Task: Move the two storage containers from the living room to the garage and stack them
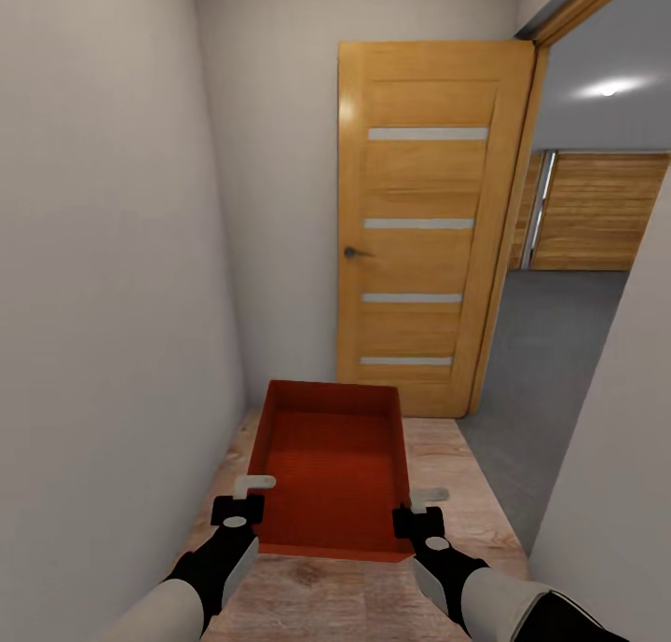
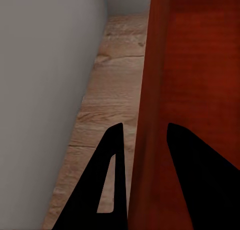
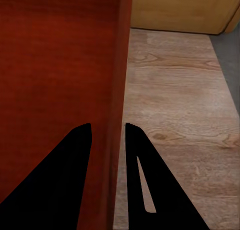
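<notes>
A light wood plank floor (image 1: 447, 465) runs along a narrow hallway to an open wooden door (image 1: 424, 223). Past the doorway, the grey concrete floor (image 1: 550, 344) begins.

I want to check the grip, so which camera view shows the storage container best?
The head view: the whole open storage container shows, held between left claw and right claw. Each wrist view shows one side wall pinched between black fingers.

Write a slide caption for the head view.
Both grippers carry an orange-red container down a narrow hallway toward an open wooden door.
</notes>
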{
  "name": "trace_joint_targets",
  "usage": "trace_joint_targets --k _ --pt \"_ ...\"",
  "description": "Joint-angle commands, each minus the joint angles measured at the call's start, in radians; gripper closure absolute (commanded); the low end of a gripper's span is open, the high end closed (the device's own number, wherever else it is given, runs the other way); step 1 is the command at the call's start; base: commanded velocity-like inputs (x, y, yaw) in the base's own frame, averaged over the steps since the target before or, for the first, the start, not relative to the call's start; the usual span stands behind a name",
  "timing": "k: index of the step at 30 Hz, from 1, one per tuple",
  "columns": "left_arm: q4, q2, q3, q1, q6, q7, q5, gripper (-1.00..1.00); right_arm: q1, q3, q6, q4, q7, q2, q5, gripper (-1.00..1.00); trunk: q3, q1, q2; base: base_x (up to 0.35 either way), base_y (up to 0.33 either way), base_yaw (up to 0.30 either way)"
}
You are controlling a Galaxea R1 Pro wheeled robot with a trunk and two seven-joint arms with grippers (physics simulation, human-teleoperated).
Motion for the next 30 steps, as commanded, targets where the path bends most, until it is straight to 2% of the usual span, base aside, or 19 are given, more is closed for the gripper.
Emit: trace_joint_targets --k 1,23,30 --pt "-0.003 -0.009 0.015 -0.002 0.005 0.009 0.083 1.0 -0.001 0.001 -0.007 0.002 -0.04 0.0 -0.022 1.0 -0.001 0.0 0.0 0.322 0.0 -0.083" --pt "-0.003 -0.009 0.015 -0.002 0.005 0.009 0.083 1.0 -0.001 0.002 -0.007 0.002 -0.04 0.0 -0.023 1.0 -0.001 0.0 0.0 0.322 0.001 -0.262" --pt "-0.003 -0.009 0.015 -0.002 0.007 0.009 0.083 1.0 -0.001 0.001 -0.007 0.002 -0.04 0.0 -0.023 1.0 -0.001 0.0 0.0 0.322 0.092 -0.281"
